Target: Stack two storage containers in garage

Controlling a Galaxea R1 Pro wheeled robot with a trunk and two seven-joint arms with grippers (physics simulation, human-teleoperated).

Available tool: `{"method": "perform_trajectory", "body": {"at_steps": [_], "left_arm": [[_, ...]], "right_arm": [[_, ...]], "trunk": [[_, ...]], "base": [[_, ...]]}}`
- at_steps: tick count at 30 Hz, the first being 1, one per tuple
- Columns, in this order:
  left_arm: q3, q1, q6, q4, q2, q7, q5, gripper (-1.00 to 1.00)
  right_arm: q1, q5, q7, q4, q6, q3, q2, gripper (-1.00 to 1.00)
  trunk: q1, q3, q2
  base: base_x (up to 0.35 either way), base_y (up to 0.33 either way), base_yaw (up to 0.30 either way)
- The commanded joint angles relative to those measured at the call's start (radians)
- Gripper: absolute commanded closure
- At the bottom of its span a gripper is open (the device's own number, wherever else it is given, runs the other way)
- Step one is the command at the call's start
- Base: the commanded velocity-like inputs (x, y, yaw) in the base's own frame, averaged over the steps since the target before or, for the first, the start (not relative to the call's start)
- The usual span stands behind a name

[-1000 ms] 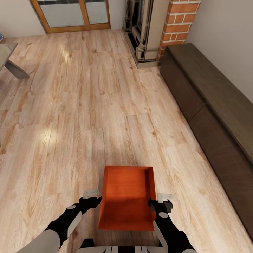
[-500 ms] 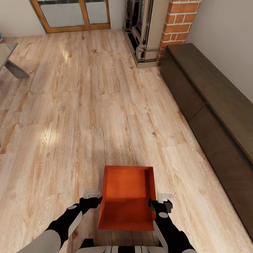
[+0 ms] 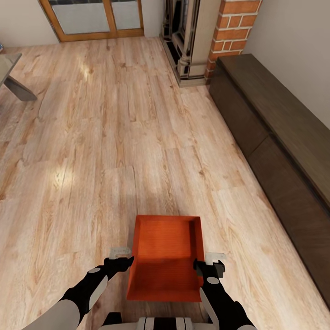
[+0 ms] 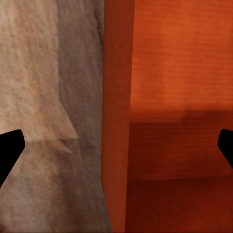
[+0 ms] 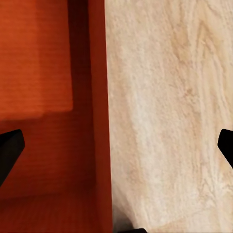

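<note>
While the orange-red container (image 3: 165, 256) sits in the same spot between the arms as a second ago, the room around it has slid a little in the head view: the table leg (image 3: 18, 87) at far left, the brick fireplace (image 3: 229, 32) and the long dark cabinet (image 3: 275, 128) on the right have all shifted slightly, so the camera and body have begun to sink, not the bin.

On the left, the left claw (image 3: 120, 256) stands spread astride the bin's left wall, its fingertips (image 4: 9, 150) wide apart. On the right, the right claw (image 3: 213, 262) is likewise spread over the right wall.

I judge the lowering to grasp the bin is just starting, over the wood-plank floor (image 3: 114, 151) of the living room.
</note>
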Motion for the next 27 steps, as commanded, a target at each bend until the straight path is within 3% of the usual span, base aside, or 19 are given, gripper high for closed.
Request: {"method": "perform_trajectory", "body": {"at_steps": [1, 5, 12, 27], "left_arm": [[-0.006, 0.000, 0.005, -0.001, 0.001, -0.001, 0.010, -1.00], [-0.006, 0.000, 0.005, -0.001, 0.001, -0.001, 0.010, -1.00], [-0.006, 0.000, 0.005, -0.001, 0.001, -0.001, 0.011, -1.00], [-0.006, 0.000, 0.006, -0.001, 0.001, -0.001, 0.009, -1.00]], "right_arm": [[0.000, 0.004, -0.007, -0.002, 0.009, 0.004, 0.000, -1.00], [0.000, 0.004, -0.007, -0.002, 0.009, 0.004, 0.000, -1.00], [0.000, 0.004, -0.007, -0.002, 0.009, 0.004, 0.000, -1.00], [0.000, 0.004, -0.007, -0.002, 0.009, 0.004, 0.000, -1.00]], "trunk": [[0.004, -0.004, -0.007], [0.019, -0.016, -0.035], [0.019, -0.016, -0.035], [0.077, -0.063, -0.140]], "base": [[0.000, 0.000, 0.000], [0.000, 0.000, 0.000], [0.000, 0.000, 0.000], [0.000, 0.000, 0.000]]}}
